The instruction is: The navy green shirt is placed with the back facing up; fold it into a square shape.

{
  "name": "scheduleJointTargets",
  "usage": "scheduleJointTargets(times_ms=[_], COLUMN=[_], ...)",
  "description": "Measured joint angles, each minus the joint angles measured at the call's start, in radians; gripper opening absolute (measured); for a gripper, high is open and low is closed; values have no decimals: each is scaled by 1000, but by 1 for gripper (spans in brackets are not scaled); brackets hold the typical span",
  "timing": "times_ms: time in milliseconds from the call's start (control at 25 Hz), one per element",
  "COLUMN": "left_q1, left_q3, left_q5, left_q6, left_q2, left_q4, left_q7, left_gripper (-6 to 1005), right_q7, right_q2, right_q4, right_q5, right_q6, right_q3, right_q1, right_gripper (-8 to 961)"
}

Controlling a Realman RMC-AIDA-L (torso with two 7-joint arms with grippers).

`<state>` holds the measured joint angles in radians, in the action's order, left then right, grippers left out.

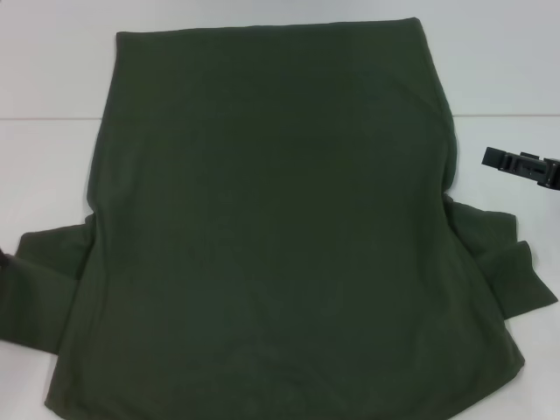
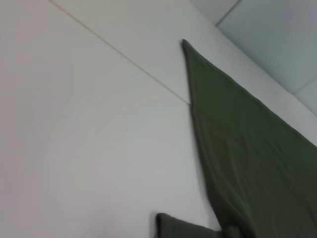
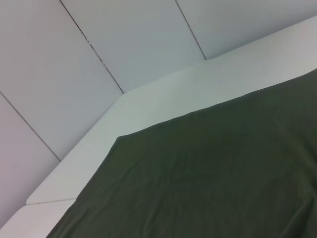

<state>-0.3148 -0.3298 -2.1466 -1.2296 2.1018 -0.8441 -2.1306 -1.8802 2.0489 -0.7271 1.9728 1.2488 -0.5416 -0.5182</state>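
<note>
The navy green shirt (image 1: pixel 280 219) lies spread flat on the white table (image 1: pixel 52 131) and fills most of the head view. Its straight hem is at the far side. Its short sleeves stick out near the left (image 1: pixel 44 280) and right (image 1: pixel 507 262). My right gripper (image 1: pixel 521 164) hovers over bare table just right of the shirt's edge, apart from the fabric. A dark sliver of my left gripper (image 1: pixel 3 261) shows at the picture's left edge, by the left sleeve. The shirt also shows in the left wrist view (image 2: pixel 247 148) and the right wrist view (image 3: pixel 208 173).
A seam (image 1: pixel 44 118) runs across the table's far part. Bare white table lies on both sides of the shirt. Grey wall panels (image 3: pixel 99 49) stand behind the table's far edge.
</note>
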Motion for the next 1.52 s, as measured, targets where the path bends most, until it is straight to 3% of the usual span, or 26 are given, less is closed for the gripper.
scheduleJointTargets(times_ms=[560, 1120, 1360, 1520], left_q1=[12, 4, -24, -49], left_q3=[-1, -4, -4, -6], left_q5=[-5, -53, -49, -43], left_q6=[62, 47, -96, -234], left_q2=[-27, -28, -32, -6], left_q4=[-10, -59, -99, -189], left_q7=[-102, -159, -187, -248], left_gripper=[0, 1, 3, 4], right_q7=[-1, 1, -1, -3], right_q2=[0, 1, 1, 1], right_q4=[0, 0, 0, 0], right_q5=[0, -11, -11, -11], right_q6=[-7, -6, -2, -1], right_q3=[2, 2, 2, 2], right_q1=[3, -1, 0, 0], right_gripper=[946, 947, 947, 947])
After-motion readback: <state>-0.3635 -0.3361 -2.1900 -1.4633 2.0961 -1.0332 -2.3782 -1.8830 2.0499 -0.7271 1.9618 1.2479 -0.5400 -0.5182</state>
